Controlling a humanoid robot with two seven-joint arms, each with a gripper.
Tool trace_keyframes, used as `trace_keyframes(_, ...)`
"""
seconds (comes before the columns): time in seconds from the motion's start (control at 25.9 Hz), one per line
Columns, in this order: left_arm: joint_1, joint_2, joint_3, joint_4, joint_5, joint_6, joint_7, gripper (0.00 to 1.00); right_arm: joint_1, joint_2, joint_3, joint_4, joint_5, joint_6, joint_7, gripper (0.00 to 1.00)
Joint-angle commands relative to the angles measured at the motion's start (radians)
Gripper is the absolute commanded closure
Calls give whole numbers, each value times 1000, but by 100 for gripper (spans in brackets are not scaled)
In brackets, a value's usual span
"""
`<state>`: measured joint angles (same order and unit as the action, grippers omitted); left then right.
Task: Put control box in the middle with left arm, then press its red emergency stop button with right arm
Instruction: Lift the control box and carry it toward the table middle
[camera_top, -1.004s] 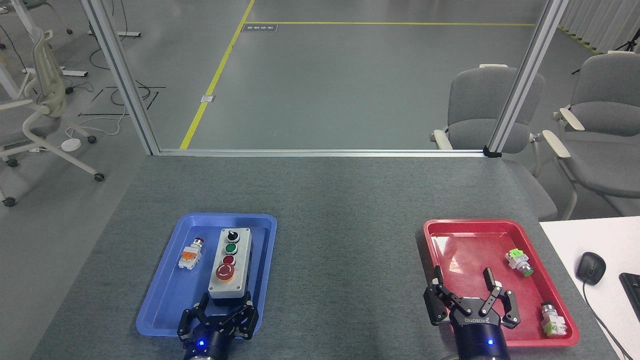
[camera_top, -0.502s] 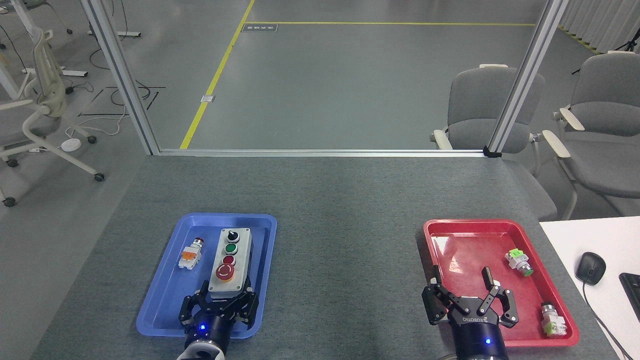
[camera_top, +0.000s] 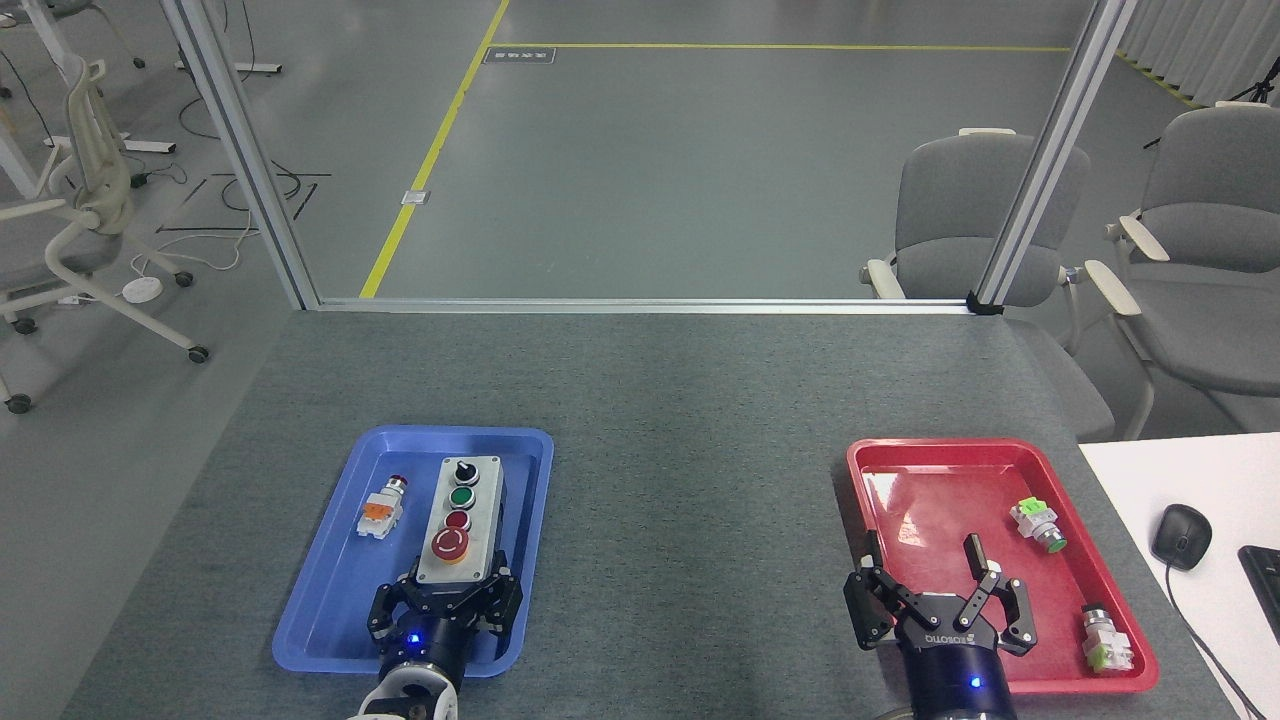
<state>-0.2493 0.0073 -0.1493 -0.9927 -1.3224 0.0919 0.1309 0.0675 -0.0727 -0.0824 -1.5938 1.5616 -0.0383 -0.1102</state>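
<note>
Leftmost on the grey table (camera_top: 640, 400), a blue tray (camera_top: 325, 590) lies near the front edge, carrying a small loose pushbutton (camera_top: 381, 509) with an orange body toward its left side and the control box (camera_top: 461, 520) along its right side. Lengthwise on the box's light grey plate run a black knob (camera_top: 463, 469) at the far end, a green button (camera_top: 461, 496), a small red button (camera_top: 458, 520) and the big red stop button (camera_top: 450, 543) at the near end. At that near end the left gripper (camera_top: 446, 598), blue light showing, has its black fingers (camera_top: 388, 612) spread around the box's base on both sides; whether they touch it cannot be told. Across bare table, near the front right corner, the right gripper (camera_top: 937, 592) hangs above the near left part of a red tray (camera_top: 880, 480), its two fingers (camera_top: 978, 556) splayed wide and holding nothing, white lettering and a blue light on its wrist. Farther right in the red tray lie two loose pushbuttons (camera_top: 1037, 525), one green-capped near the middle right, one by the near right corner. Beyond the table's right edge, a white desk (camera_top: 1130, 480) bears a black mouse (camera_top: 1180, 535).
</note>
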Motion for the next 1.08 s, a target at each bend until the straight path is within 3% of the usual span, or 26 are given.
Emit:
trace_keyframes(0.0, -11, -1, 2, 22, 0, 2, -1, 10, 0, 2, 0, 0, 0, 0, 0, 1)
trace_keyframes(0.12, -13, 6, 2, 22, 0, 0, -1, 35, 0, 7, 1, -2, 0, 0, 0, 1)
trace_keyframes(0.27, -13, 13, 2, 19, 2, -17, -1, 90, 0, 5, 1, -3, 0, -2, 0, 1)
trace_keyframes(0.31, -13, 14, 4, 17, 2, -15, 1, 97, 0, 5, 1, -3, 0, 0, 0, 1)
trace_keyframes(0.46, -15, 14, 7, -20, 28, -15, 3, 100, 0, 5, 1, -3, 0, 0, 0, 1)
trace_keyframes(0.69, -11, 10, 5, -179, 89, -15, 1, 100, 0, 7, 1, -17, 0, 0, 0, 1)
trace_keyframes(0.77, -18, -18, -9, -181, 88, -12, 1, 100, 0, 7, 1, -17, 0, 0, 0, 1)
trace_keyframes(0.93, -25, -133, -95, -161, 69, 0, 3, 100, 0, 7, 1, -20, 0, 0, 0, 1)
trace_keyframes(1.04, -44, -142, -217, -127, 74, 63, 10, 100, 3, 5, 0, -21, 0, 0, 0, 1)
